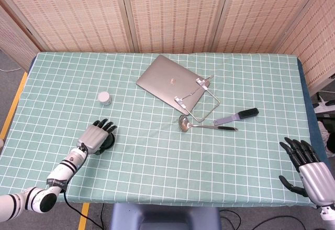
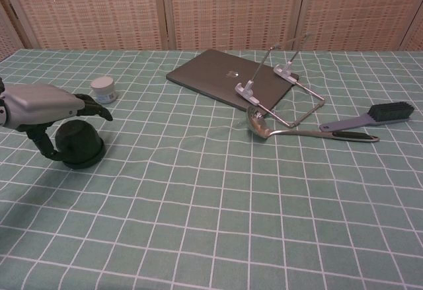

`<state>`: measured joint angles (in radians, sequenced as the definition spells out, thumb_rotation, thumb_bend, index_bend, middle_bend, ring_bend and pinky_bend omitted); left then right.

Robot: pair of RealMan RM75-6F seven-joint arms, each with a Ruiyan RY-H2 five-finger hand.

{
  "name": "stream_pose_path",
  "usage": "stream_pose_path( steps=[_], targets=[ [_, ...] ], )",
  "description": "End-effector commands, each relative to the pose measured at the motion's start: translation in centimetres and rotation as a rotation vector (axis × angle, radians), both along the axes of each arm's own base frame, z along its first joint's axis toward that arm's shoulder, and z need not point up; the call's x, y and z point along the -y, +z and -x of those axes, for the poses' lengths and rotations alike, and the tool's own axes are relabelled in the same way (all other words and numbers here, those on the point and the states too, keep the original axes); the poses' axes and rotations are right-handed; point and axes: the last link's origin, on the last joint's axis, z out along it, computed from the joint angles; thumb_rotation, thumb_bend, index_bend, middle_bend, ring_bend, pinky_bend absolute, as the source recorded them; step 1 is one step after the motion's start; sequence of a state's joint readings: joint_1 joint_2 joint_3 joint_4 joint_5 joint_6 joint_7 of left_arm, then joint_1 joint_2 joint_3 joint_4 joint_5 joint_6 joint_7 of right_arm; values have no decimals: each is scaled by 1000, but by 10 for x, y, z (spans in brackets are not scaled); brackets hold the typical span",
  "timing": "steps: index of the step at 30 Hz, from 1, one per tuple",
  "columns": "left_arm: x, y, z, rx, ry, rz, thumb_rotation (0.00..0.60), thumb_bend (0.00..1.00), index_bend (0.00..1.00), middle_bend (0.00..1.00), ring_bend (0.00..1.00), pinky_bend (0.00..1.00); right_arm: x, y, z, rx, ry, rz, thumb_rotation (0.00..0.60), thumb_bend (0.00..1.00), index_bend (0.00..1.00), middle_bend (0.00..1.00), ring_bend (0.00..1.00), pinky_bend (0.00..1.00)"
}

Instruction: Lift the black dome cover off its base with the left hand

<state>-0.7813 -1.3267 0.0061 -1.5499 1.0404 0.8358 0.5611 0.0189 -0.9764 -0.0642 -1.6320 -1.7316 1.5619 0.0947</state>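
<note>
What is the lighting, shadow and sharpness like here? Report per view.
Head view: even, soft light, sharp throughout, and only a faint shadow by the dome. Chest view: also sharp; the left hand casts a dark patch on the cloth under it, and the ladle shows small glints.
</note>
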Motion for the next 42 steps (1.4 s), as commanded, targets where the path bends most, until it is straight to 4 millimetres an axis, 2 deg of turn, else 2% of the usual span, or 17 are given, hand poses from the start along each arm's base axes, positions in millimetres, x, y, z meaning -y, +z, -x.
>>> stream_pose_path(
  steps=[1, 5, 11, 18, 23, 27, 30, 33, 36, 37, 39, 41, 42],
  targets=[
    [0, -2, 1, 1, -4, -8, 600, 286, 319, 339, 235, 225, 0, 0, 0, 2, -1, 0, 600, 225, 0, 0, 0, 0],
    [-1, -2, 1, 11, -23, -27, 600, 288, 424, 451, 326, 245, 0, -1, 1, -5, -9, -13, 600, 224, 0, 0, 0, 0],
    [-3, -3, 0, 42, -74, -64, 600, 311, 523, 589, 443, 269, 0, -3, 1, -16, -16, -23, 600, 225, 0, 0, 0, 0],
    [-3, 4, -4, 107, -96, -70, 600, 322, 551, 623, 466, 283, 0, -2, 1, -18, -16, -17, 600, 224, 0, 0, 0, 0],
    [-6, 17, -5, 140, -90, -106, 600, 321, 566, 644, 478, 284, 0, -1, 1, -24, -17, -13, 600, 225, 0, 0, 0, 0],
    [-19, 23, 13, -7, -116, -191, 600, 325, 567, 641, 477, 287, -1, 0, 1, -31, -16, -16, 600, 225, 0, 0, 0, 0],
    [-27, 17, 34, -95, -76, -207, 600, 332, 558, 626, 460, 288, -3, 0, 0, -32, -13, -22, 600, 224, 0, 0, 0, 0],
    [-30, 11, 48, -102, -7, -189, 600, 332, 536, 608, 444, 275, -3, 1, 0, -27, -15, -15, 600, 224, 0, 0, 0, 0],
    [-30, 10, 52, -102, 9, -176, 600, 332, 495, 572, 409, 255, -3, 1, 0, -27, -16, -10, 600, 225, 0, 0, 0, 0],
    [-30, 11, 52, -101, 10, -175, 600, 331, 456, 528, 377, 249, -2, 0, 0, -31, -17, -12, 600, 225, 0, 0, 0, 0],
    [-30, 11, 53, -100, 22, -169, 600, 331, 336, 359, 263, 238, -2, -1, 1, -36, -18, -16, 600, 225, 0, 0, 0, 0],
    [-29, 12, 52, -83, 44, -157, 600, 331, 172, 132, 103, 222, -2, -2, 0, -40, -18, -19, 600, 224, 0, 0, 0, 0],
    [-28, 13, 51, -69, 51, -155, 600, 331, 102, 59, 48, 215, -2, -2, 0, -40, -19, -19, 600, 224, 0, 0, 0, 0]
  ],
)
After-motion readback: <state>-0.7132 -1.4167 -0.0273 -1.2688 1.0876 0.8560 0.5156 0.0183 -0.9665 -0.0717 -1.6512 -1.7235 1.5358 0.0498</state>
